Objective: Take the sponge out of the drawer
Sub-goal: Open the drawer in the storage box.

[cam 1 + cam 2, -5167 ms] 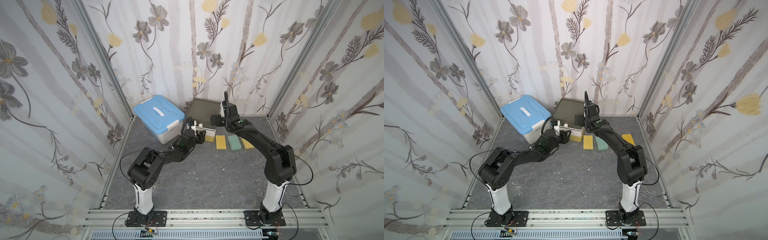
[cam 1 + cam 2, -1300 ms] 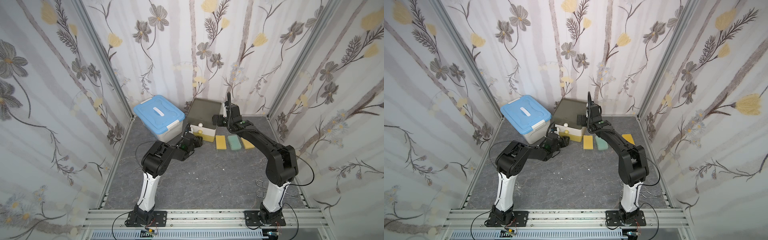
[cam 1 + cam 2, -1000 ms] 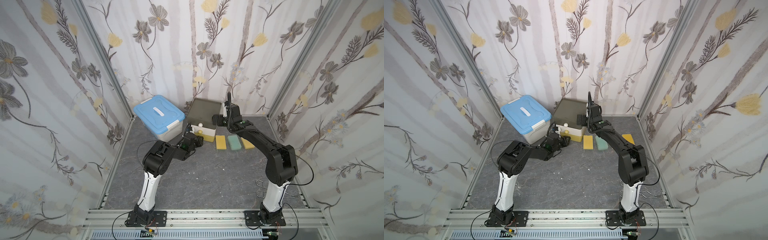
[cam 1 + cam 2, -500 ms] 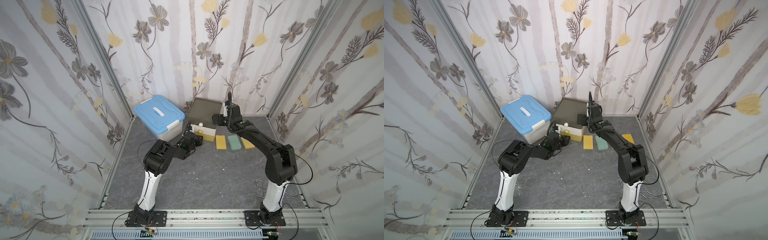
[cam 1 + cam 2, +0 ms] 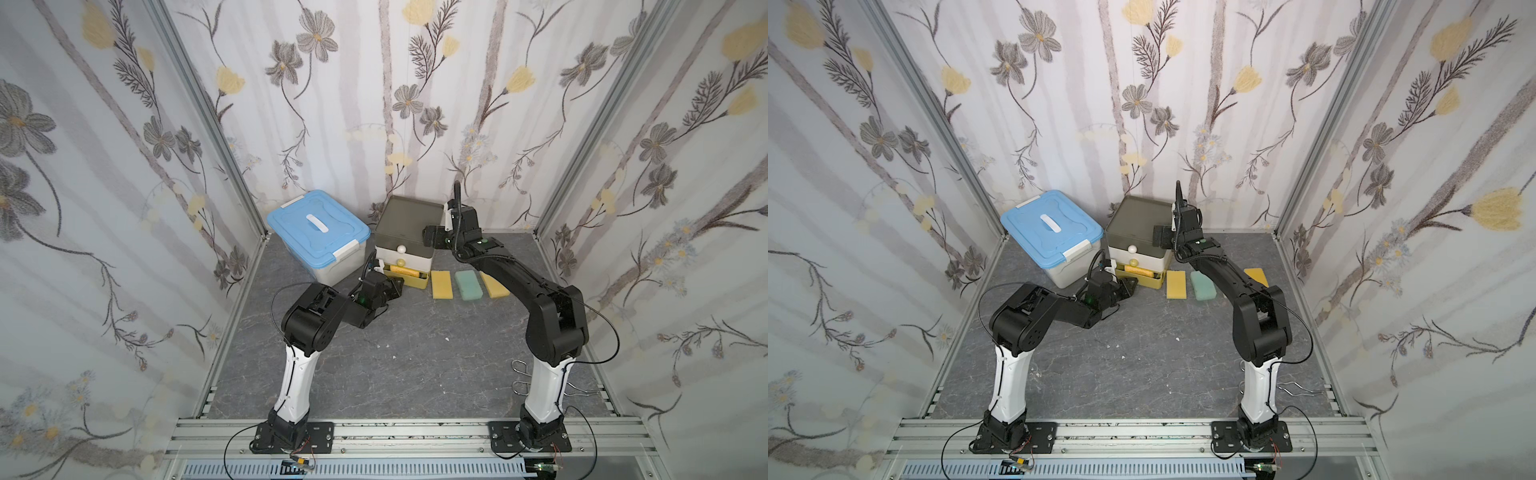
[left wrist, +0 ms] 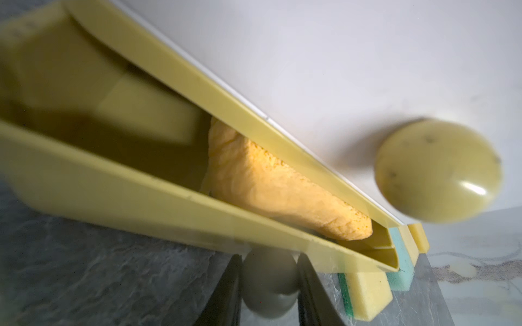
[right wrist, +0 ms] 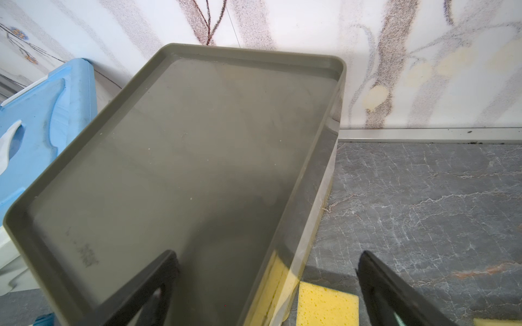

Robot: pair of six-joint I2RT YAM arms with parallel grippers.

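A small drawer unit [image 5: 409, 216] [image 5: 1138, 220] with a grey top stands at the back wall. Its bottom yellow drawer [image 5: 415, 283] [image 6: 127, 192] is pulled out a little. An orange-yellow sponge [image 5: 405, 271] [image 5: 1136, 270] [image 6: 282, 186] lies inside, partly under the unit's body. My left gripper [image 5: 395, 286] [image 5: 1129, 286] [image 6: 269, 262] is shut on that drawer's round knob [image 6: 269, 279]. My right gripper [image 5: 432, 237] [image 5: 1160, 237] [image 7: 268, 282] is open and hovers over the unit's top right corner, holding nothing.
A blue-lidded bin [image 5: 318, 226] [image 7: 36, 113] stands left of the unit, close to my left arm. A yellow sponge [image 5: 441, 284] [image 7: 327, 307], a green one [image 5: 468, 284] and another yellow one [image 5: 494, 284] lie on the table right of the drawer.
My left jaws have closed on the drawer knob within the last second. Five seconds ago the left arm's elbow lay farther left. The right arm has barely moved.
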